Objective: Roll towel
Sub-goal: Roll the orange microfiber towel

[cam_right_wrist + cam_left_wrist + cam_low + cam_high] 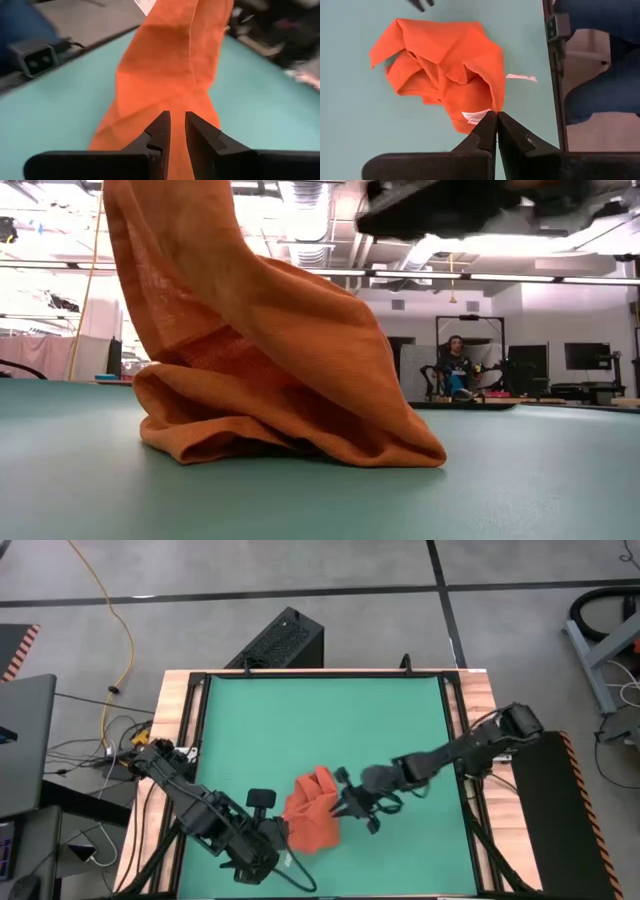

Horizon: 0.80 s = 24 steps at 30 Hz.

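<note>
Towel [312,815] bunched between both grippers — left gripper [496,119] pinches its edge, right gripper [177,122] slightly apart.

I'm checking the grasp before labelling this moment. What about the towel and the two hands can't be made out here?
- Low view: the towel runs off the top edge, so what lifts it is cut off.
- High view: the left hand and right hand are too small to judge their grip.
- Right wrist view: the background is blurred.
- Left wrist view: print on the white tag is too small to read.

Left gripper [496,116] fingers pinched together; right gripper [177,117] slightly parted
</note>
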Available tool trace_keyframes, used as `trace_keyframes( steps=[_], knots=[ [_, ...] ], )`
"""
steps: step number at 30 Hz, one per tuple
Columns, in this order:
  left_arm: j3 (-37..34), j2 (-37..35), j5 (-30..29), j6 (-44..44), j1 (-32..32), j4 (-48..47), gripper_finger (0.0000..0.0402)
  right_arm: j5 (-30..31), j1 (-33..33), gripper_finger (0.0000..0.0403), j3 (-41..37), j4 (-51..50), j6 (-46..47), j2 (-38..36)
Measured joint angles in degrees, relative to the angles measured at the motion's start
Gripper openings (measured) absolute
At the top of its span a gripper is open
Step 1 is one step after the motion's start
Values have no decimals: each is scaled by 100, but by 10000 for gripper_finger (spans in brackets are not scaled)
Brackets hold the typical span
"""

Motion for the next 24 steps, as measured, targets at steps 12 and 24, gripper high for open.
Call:
trace_keyframes(
  steps=[12,24],
  knots=[
    [0,0,-301,-40,-261,-13,0,-1212,-812,190,2763,-3024,-1377,1513],
    [0,0,-339,-40,-264,-104,0,-1774,-1033,242,4224,-4871,-2141,2456]
  ],
)
